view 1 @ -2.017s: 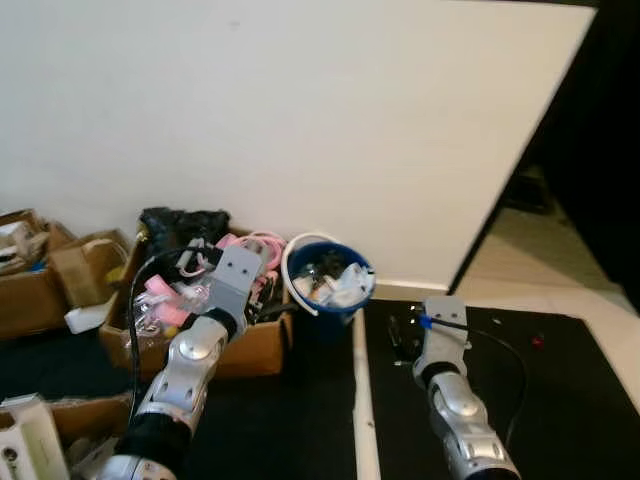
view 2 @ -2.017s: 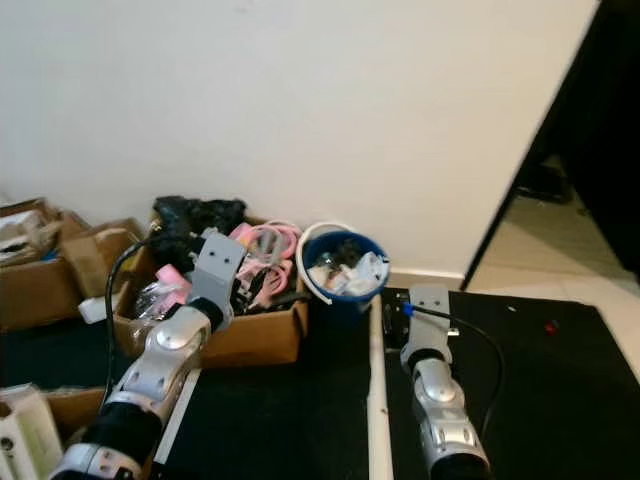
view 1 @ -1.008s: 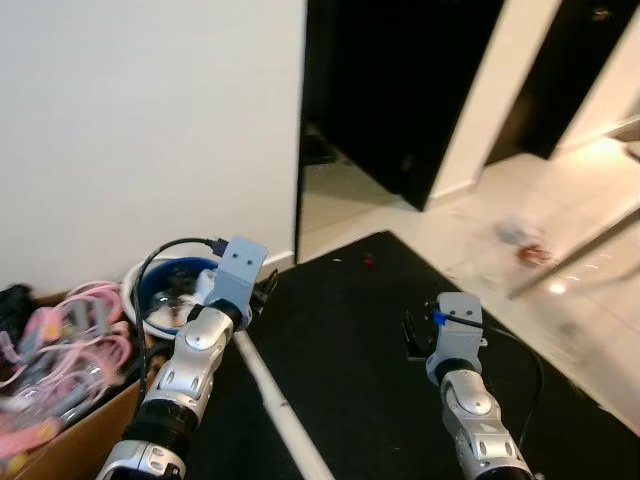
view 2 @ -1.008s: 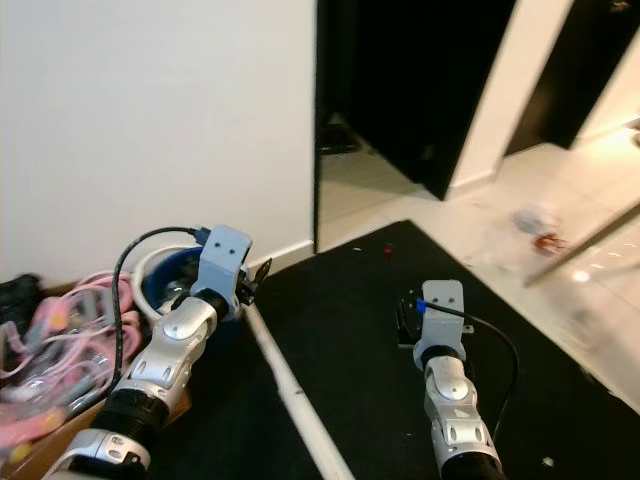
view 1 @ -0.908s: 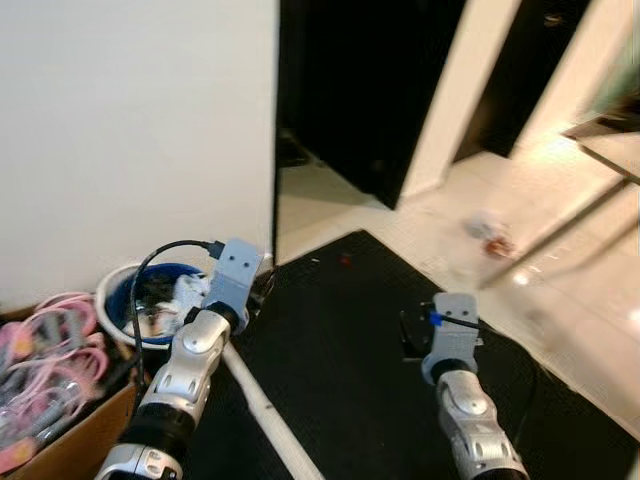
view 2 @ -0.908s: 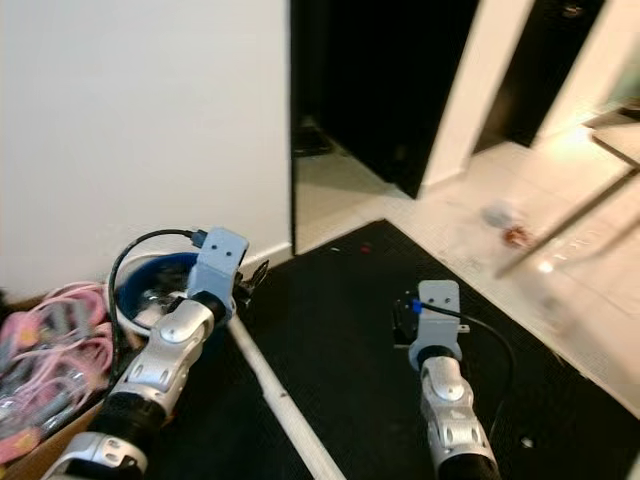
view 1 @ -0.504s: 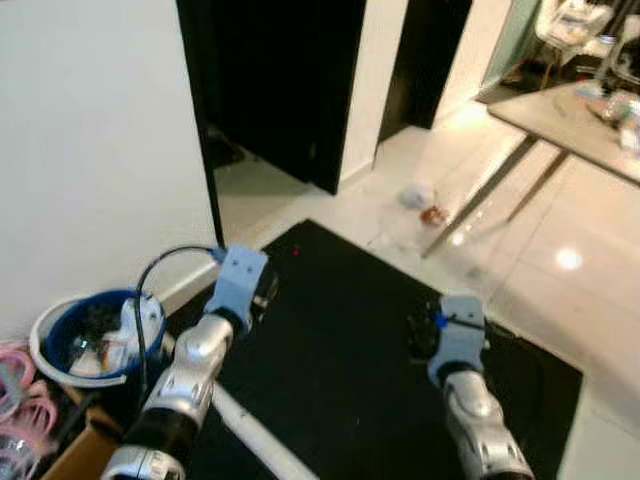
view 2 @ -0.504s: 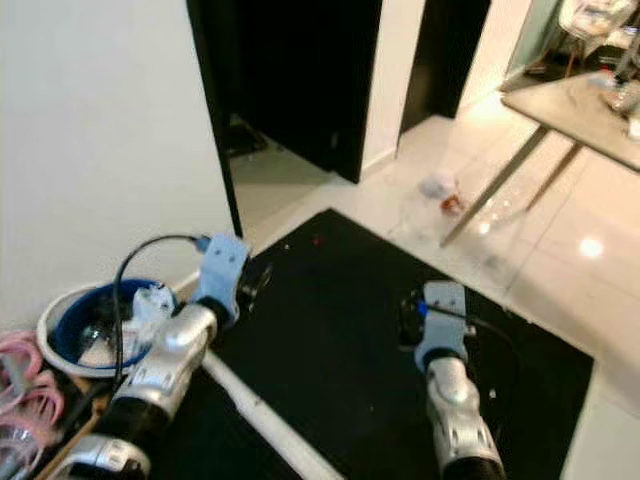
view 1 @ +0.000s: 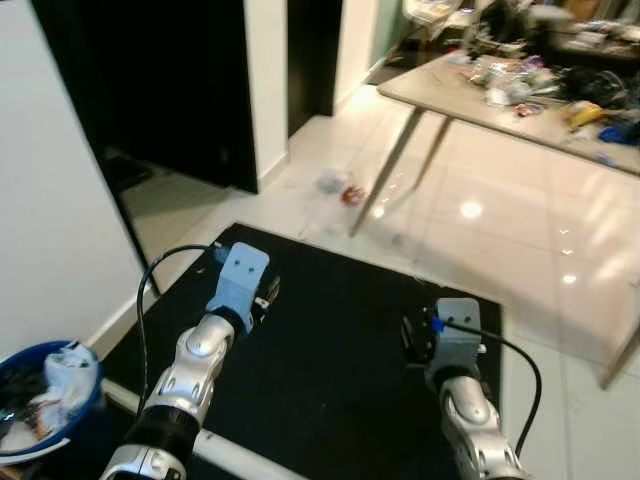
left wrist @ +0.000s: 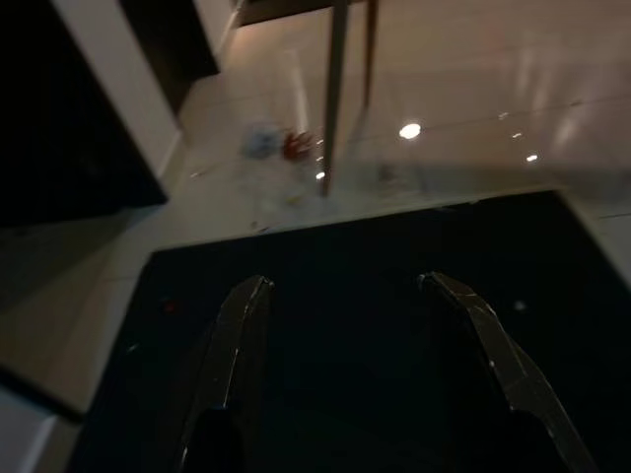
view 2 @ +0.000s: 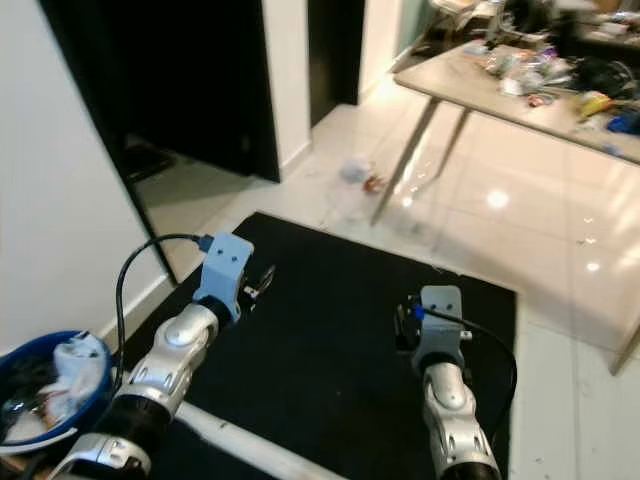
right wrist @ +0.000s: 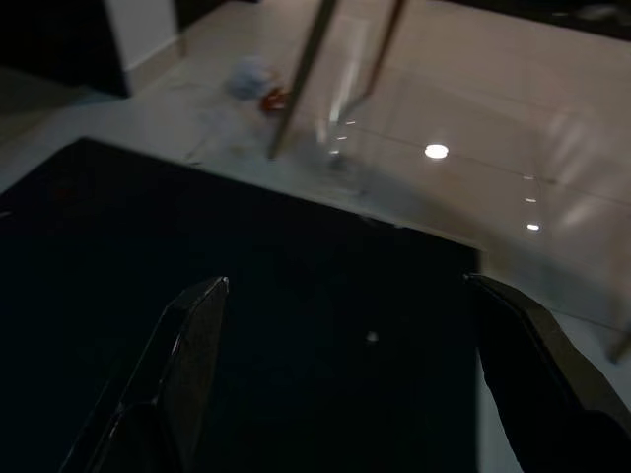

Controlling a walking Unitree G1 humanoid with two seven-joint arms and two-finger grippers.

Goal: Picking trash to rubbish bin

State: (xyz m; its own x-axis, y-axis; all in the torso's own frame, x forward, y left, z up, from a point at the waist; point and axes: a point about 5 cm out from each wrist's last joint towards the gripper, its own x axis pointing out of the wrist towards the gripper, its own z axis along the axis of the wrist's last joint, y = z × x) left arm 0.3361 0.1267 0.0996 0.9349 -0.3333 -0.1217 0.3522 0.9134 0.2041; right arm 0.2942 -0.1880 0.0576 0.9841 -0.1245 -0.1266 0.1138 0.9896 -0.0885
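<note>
Two silver arms reach out over a black floor mat, each ending in one pincer: the left pincer and the right pincer both hang released, their black fingers spread wide with nothing between them. One blue rubbish bin with a white handle stands at the robot's near left, beside the white wall and off the mat's edge, already holding crumpled white and clear scraps. Two small pieces of trash lie together on the glossy pale tiles beyond the mat's far edge: a pale crumpled wad and, touching or just beside it, a smaller red scrap; blur makes it hard to tell what either is made of. They sit close to the foot of one slanted metal leg of a worktop strewn with clutter. The trash lies well ahead of both pincers, nearer the left one's line, with the mat between. A dark doorway opens behind the left arm.
</note>
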